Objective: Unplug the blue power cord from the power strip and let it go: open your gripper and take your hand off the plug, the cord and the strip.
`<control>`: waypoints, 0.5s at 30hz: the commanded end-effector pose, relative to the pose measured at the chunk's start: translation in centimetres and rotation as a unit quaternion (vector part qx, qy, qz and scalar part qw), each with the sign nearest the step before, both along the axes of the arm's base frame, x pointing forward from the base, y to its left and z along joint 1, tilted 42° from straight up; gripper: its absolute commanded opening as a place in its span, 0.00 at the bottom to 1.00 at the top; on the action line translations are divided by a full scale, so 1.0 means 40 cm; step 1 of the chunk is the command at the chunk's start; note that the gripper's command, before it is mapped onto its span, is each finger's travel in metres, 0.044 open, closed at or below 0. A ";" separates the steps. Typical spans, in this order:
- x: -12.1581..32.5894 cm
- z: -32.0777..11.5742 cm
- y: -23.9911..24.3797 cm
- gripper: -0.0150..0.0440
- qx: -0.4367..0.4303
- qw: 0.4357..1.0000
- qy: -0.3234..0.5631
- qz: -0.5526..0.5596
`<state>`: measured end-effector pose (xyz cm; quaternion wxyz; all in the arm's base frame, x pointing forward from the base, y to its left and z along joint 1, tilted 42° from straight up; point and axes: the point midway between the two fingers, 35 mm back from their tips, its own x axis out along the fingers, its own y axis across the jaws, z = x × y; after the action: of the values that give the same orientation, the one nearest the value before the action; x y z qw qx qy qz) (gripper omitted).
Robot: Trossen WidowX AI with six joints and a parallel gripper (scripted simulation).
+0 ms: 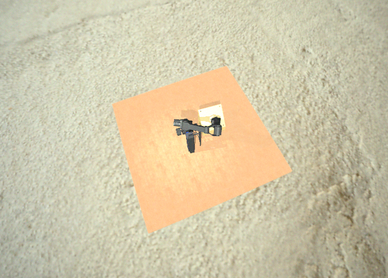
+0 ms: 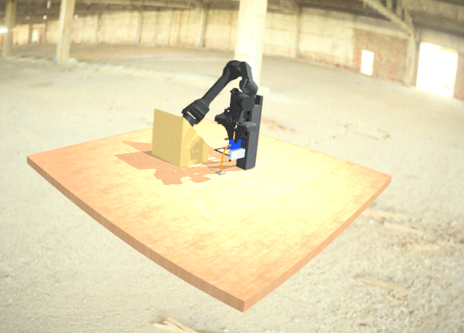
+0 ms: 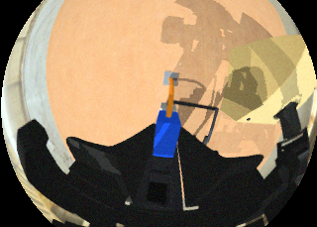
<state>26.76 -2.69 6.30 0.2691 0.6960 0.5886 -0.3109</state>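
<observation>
Sandy, rough ground surrounds the square orange-brown counter [image 1: 162, 181] [image 2: 225, 217] [image 3: 104, 73]; pale pillars [image 2: 251, 22] and walls [image 2: 322, 33] occupy the upper part of the exterior frame. A yellow block [image 1: 208, 111] [image 2: 167, 136] [image 3: 292, 95] stands left of center in the exterior view, with the black arm [image 1: 196, 127] [image 2: 216, 89] rising from its sloped side.

Locate the blue plug [image 2: 235, 144] [image 3: 166, 135] right of center in the exterior frame, beside the tall dark strip [image 1: 190, 143] [image 2: 251, 144] [image 3: 158, 170] and directly above a white block [image 2: 235, 154]. An orange cord [image 2: 222, 159] [image 3: 171, 97] runs from the plug to a small gray plate [image 2: 220, 173] [image 3: 170, 75] on the counter. A thin black bracket [image 2: 222, 152] [image 3: 195, 105] extends beside the cord.

Fingers [image 2: 233, 140]: lowered to the plug, one on each side, with a narrow spacing. Whether they grasp it cannot be told. Plug seating in the strip: cannot be told. Release status: the fingers are not withdrawn from the plug area.
</observation>
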 end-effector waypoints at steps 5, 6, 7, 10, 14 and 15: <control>0.001 0.000 0.000 0.34 0.000 1.000 -0.001 0.000; 0.001 0.000 0.000 0.32 0.000 1.000 -0.001 0.000; 0.001 0.000 0.000 0.31 0.000 1.000 -0.001 0.000; 0.001 0.000 -0.001 0.25 0.000 1.000 -0.001 0.000; 0.001 -0.006 -0.008 0.25 0.000 1.000 -0.001 0.000; 0.001 -0.008 -0.011 0.25 0.000 1.000 0.000 0.000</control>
<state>26.74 -2.70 6.27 0.2663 0.6967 0.5896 -0.3099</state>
